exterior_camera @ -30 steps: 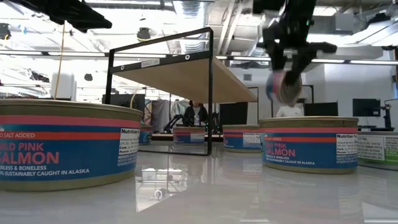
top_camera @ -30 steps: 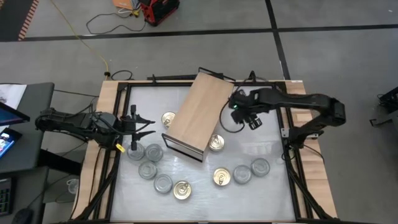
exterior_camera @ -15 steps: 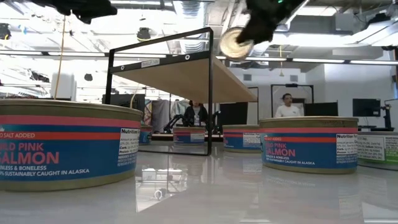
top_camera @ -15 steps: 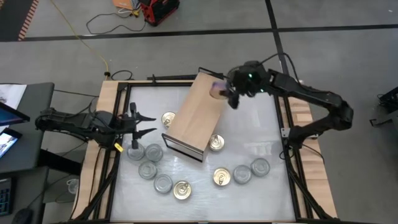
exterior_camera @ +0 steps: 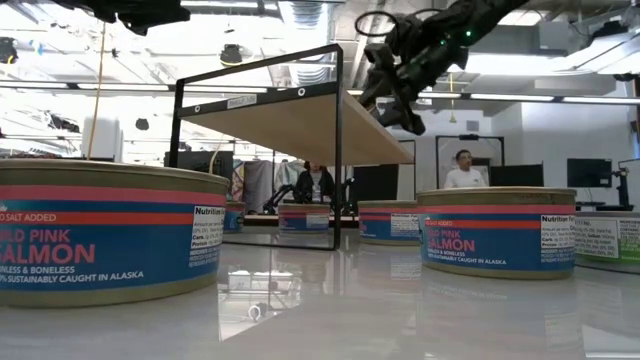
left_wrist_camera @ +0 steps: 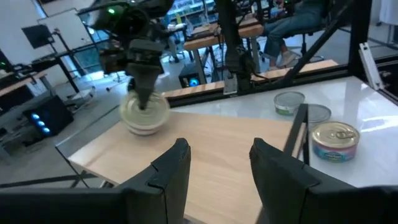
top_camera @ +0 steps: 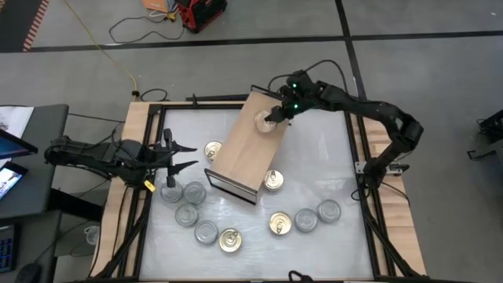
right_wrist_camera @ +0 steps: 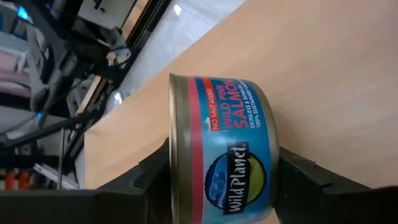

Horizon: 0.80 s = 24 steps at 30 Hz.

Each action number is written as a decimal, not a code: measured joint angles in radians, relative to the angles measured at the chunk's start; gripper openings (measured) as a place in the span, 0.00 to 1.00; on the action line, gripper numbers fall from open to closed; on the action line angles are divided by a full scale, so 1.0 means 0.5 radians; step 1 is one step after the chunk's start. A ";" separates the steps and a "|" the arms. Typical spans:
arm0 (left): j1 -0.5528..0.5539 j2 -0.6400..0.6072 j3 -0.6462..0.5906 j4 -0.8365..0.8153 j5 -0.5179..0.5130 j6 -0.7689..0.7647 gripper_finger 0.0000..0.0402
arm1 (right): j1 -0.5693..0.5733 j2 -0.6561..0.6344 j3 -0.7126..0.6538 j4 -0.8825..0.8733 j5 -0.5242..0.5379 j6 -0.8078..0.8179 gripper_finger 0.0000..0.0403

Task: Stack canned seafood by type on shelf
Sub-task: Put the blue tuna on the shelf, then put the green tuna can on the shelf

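My right gripper (top_camera: 273, 119) is shut on a salmon tin (right_wrist_camera: 224, 137) with a blue-and-red label, low over the far end of the tan shelf (top_camera: 245, 148). The left wrist view shows that tin (left_wrist_camera: 144, 115) lid up, close above the shelf's top. Gold-lidded tins (top_camera: 213, 149) (top_camera: 273, 180) stand beside the shelf, and more tins (top_camera: 206, 231) (top_camera: 305, 220) stand on the table nearer the front. My left gripper (top_camera: 178, 157) waits open at the table's left edge, pointing level toward the shelf. My right gripper pinches the tin across its height, one finger (right_wrist_camera: 152, 174) on the lid's edge (right_wrist_camera: 176, 155) and the other on the bottom (right_wrist_camera: 275, 158). The fingers slant down from the table's right. The tin sits lid up over the shelf's top; whether it rests there I cannot tell.
Silver-lidded tins (top_camera: 182, 192) cluster at the near left just in front of my left gripper. Another group (top_camera: 328, 210) lies at the near right. White tabletop (top_camera: 322, 169) shows between the shelf and the right rail. A person (exterior_camera: 462, 170) stands in the room beyond.
My right gripper has carried the tin from over the table right of the shelf toward the far left, to over the shelf's far end. Its wrist has rolled, so the tin, held on edge before, is now lid up and slightly higher, near the shelf's top.
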 joint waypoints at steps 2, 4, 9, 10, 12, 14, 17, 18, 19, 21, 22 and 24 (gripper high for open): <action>0.000 0.000 0.000 -0.014 0.034 -0.025 0.40 | -0.017 0.006 0.001 0.014 0.000 -0.084 0.60; -0.001 -0.005 0.000 -0.032 0.044 -0.049 0.40 | -0.016 -0.006 -0.001 0.013 0.020 -0.147 0.62; -0.001 -0.005 0.000 -0.037 0.044 -0.084 0.40 | -0.069 -0.108 -0.005 -0.011 0.053 -0.192 0.70; -0.001 -0.006 0.000 -0.036 0.044 -0.086 0.40 | -0.088 -0.129 -0.005 -0.025 0.077 -0.194 0.72; -0.001 -0.006 0.000 -0.031 0.044 -0.087 0.40 | -0.114 -0.160 -0.004 -0.057 0.133 -0.198 0.75; -0.001 -0.005 0.000 -0.022 0.044 -0.088 0.40 | -0.136 -0.185 -0.005 -0.075 0.175 -0.200 0.78; -0.002 -0.006 0.000 -0.003 0.040 -0.088 0.40 | -0.161 -0.262 0.008 -0.133 0.183 -0.233 0.80; -0.002 -0.006 0.000 -0.002 0.038 -0.090 0.40 | -0.162 -0.296 0.031 -0.201 0.185 -0.295 0.81; -0.002 -0.006 0.000 -0.003 0.042 -0.102 0.40 | -0.141 -0.340 0.049 -0.274 0.200 -0.379 0.81; -0.002 -0.005 0.000 -0.025 0.086 -0.127 0.40 | -0.014 -0.438 0.056 -0.427 0.346 -0.575 0.81; -0.002 -0.005 0.000 -0.041 0.096 -0.129 0.40 | 0.083 -0.482 0.056 -0.512 0.490 -0.683 0.80; -0.003 0.000 0.000 -0.060 0.109 -0.131 0.40 | 0.329 -0.545 0.005 -0.612 0.768 -0.837 0.80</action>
